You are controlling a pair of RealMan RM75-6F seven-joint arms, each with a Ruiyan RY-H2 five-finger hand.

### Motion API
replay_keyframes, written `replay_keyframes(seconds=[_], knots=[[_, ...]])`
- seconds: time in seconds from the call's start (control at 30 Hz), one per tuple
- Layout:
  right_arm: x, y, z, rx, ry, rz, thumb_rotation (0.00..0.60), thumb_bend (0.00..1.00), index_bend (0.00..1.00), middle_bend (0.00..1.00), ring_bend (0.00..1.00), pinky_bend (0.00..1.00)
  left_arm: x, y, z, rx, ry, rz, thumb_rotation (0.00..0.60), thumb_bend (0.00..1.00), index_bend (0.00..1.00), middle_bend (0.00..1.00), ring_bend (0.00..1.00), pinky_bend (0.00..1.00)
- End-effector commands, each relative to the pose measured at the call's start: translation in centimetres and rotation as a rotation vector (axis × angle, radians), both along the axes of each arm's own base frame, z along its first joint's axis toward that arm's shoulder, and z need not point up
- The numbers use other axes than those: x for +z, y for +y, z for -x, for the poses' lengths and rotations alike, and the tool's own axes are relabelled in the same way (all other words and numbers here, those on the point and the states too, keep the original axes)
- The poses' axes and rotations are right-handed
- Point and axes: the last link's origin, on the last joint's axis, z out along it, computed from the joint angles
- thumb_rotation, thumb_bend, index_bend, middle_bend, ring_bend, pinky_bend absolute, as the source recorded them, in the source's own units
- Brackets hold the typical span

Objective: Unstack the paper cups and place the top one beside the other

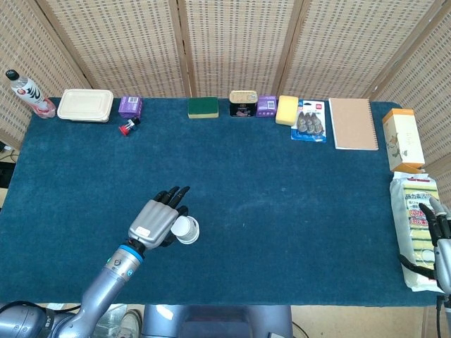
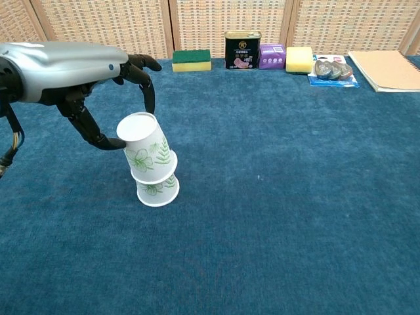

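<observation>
Head view looks steeply down over the whole table [image 1: 282,232]; chest view sits low, close, facing forward; both share the cups [image 2: 152,164]
</observation>
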Motion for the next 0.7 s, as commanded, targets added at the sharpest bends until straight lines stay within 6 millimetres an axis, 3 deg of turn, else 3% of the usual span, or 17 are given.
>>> replay_keyframes(seconds=[0.03, 0.23, 0.4, 0.53, 0.7], knots=[[0.0, 0.0, 0.0, 0.0, 0.001, -0.001, 0.6, 0.0, 0.0, 0.0, 0.0, 0.0, 1.0, -0.1, -0.2, -0.001, -0.022, -0.011, 0.6, 0.25, 0.36, 0.0, 0.0, 0.14], [-0.1, 0.0, -0.1, 0.001, 0.005, -0.004, 0.6, 0.0, 0.0, 0.0, 0.0, 0.0, 4.9, -0.5, -0.4, -0.01, -0.087, -0.067, 0.6, 0.25, 0.36, 0.0, 0.0, 0.14], [-0.3, 0.0, -0.2, 0.001, 0.008, -0.008, 0.6, 0.0, 0.0, 0.0, 0.0, 0.0, 7.0, -0.7, 0.9, 0.016, -0.101, -0.086, 0.6, 0.25, 0.36, 0.0, 0.0, 0.14], [-0.5, 0.1, -0.3, 0.002, 0.012, -0.013, 0.6, 0.0, 0.0, 0.0, 0.0, 0.0, 7.5, -0.5, 2.8, 0.045, -0.071, -0.091, 0.6, 0.25, 0.36, 0.0, 0.0, 0.14], [-0.6, 0.1, -0.3, 0.001, 0.019, -0.018, 0.6, 0.0, 0.0, 0.0, 0.0, 0.0, 6.7, -0.2, 5.3, 0.09, -0.046, -0.067, 0.6, 0.25, 0.36, 0.0, 0.0, 0.14]])
